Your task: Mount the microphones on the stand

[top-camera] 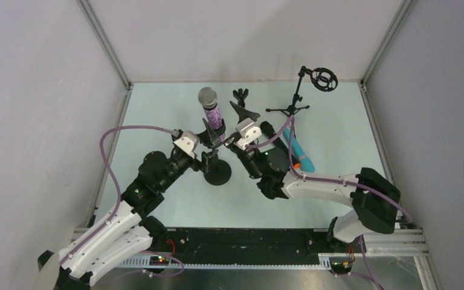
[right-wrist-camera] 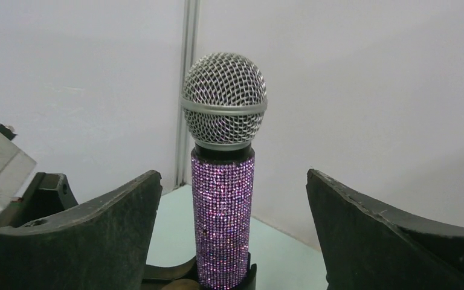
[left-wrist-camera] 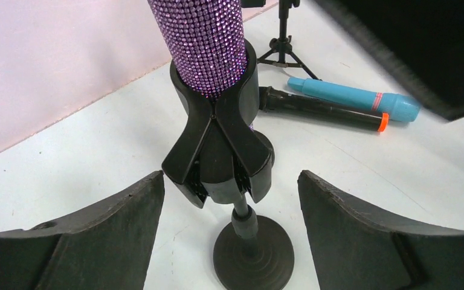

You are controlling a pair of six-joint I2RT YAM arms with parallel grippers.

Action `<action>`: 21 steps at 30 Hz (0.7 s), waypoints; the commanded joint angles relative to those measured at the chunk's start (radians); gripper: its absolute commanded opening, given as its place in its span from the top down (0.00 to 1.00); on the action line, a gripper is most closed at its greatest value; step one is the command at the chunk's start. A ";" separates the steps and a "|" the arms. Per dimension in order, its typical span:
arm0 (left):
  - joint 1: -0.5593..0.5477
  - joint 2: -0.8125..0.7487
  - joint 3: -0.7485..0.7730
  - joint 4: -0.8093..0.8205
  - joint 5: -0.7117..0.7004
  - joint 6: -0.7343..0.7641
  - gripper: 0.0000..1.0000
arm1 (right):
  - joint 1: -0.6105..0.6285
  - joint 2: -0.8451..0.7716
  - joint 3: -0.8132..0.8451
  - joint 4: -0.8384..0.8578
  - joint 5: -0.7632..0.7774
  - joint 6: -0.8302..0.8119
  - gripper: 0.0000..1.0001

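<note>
The purple glittery microphone (top-camera: 211,112) (left-wrist-camera: 208,42) (right-wrist-camera: 223,205) stands upright in the black clip (left-wrist-camera: 217,139) of a round-based stand (top-camera: 217,173) (left-wrist-camera: 254,254). Its silver mesh head (right-wrist-camera: 225,99) points up. My left gripper (top-camera: 208,155) (left-wrist-camera: 231,175) is open, with a finger on each side of the clip and not touching it. From the right, my right gripper (top-camera: 228,140) (right-wrist-camera: 232,174) is open around the microphone's body with a gap on both sides. The teal microphone (top-camera: 300,151) (left-wrist-camera: 353,99) and the black microphone with an orange end (left-wrist-camera: 320,109) lie side by side on the table.
A small tripod stand (top-camera: 290,109) (left-wrist-camera: 285,45) with a ring mount (top-camera: 324,78) stands at the back right. Another black clip stand (top-camera: 241,101) is behind the purple microphone. White walls close in the table on three sides.
</note>
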 commanded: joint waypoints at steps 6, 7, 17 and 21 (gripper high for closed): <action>0.022 -0.027 0.083 -0.026 -0.041 0.055 0.01 | -0.028 -0.306 -0.057 -0.352 -0.109 0.181 0.07; 0.027 -0.032 0.091 -0.043 -0.045 0.059 0.01 | -0.036 -0.368 -0.064 -0.451 -0.146 0.205 0.08; 0.037 -0.165 0.252 -0.244 -0.100 0.084 0.00 | -0.113 -0.558 -0.219 -0.810 -0.330 0.477 0.23; 0.047 -0.143 0.322 -0.294 -0.126 0.061 0.00 | -0.099 -0.463 -0.275 -0.751 -0.372 0.547 0.28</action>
